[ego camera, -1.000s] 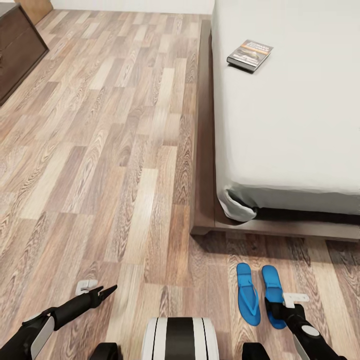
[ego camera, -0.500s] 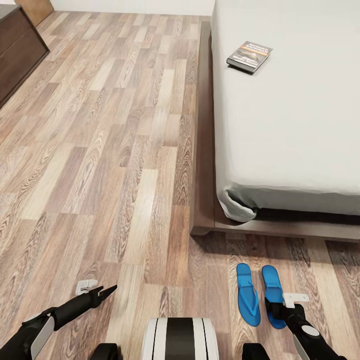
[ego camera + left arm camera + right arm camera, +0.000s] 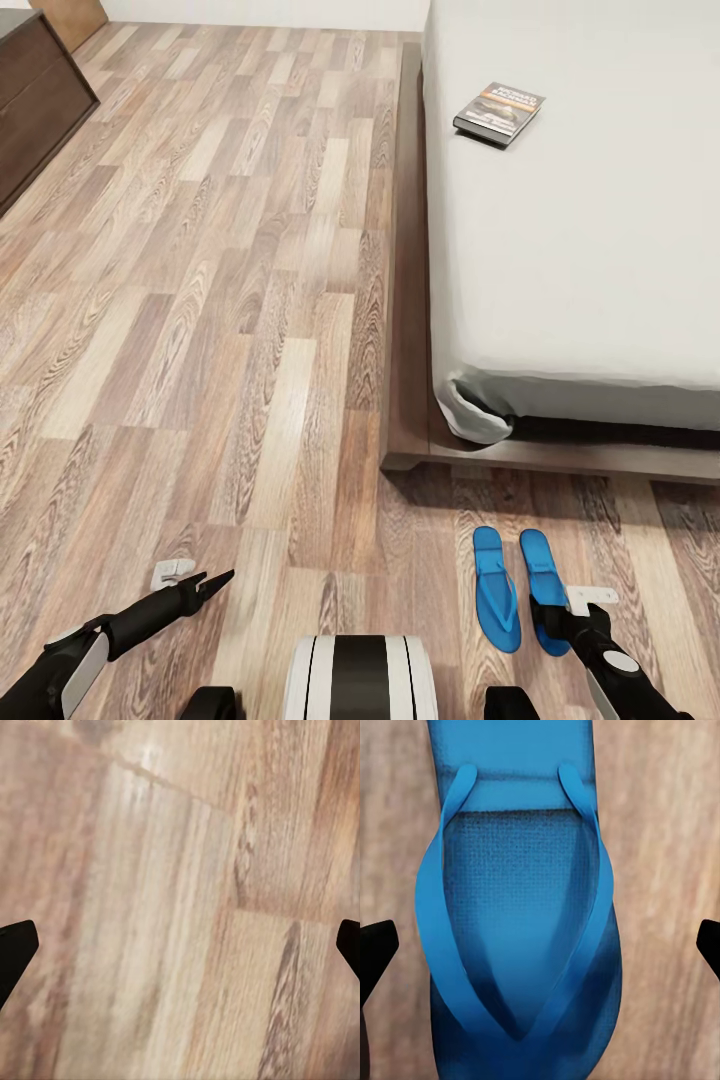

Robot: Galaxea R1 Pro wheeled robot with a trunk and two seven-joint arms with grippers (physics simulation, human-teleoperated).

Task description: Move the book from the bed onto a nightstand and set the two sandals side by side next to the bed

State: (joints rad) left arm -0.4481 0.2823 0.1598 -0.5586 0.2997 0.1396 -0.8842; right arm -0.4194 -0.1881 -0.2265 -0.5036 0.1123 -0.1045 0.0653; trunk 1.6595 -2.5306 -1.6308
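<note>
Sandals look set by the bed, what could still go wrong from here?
The right gripper hangs open right over the right sandal; pulling away carelessly could nudge it out of line with its mate. The book still lies far up the bed, probably needing a reposition to reach.

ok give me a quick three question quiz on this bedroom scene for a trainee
1. True or false: the book lies on the bed.
2. The two sandals lie: A) on the bed, B) side by side on the floor past the bed's foot, C) on the dark cabinet.
3. Fill in: the right gripper hangs, jaws wide open, above a blue ____.

Key: 1 true; 2 B; 3 sandal.
</note>
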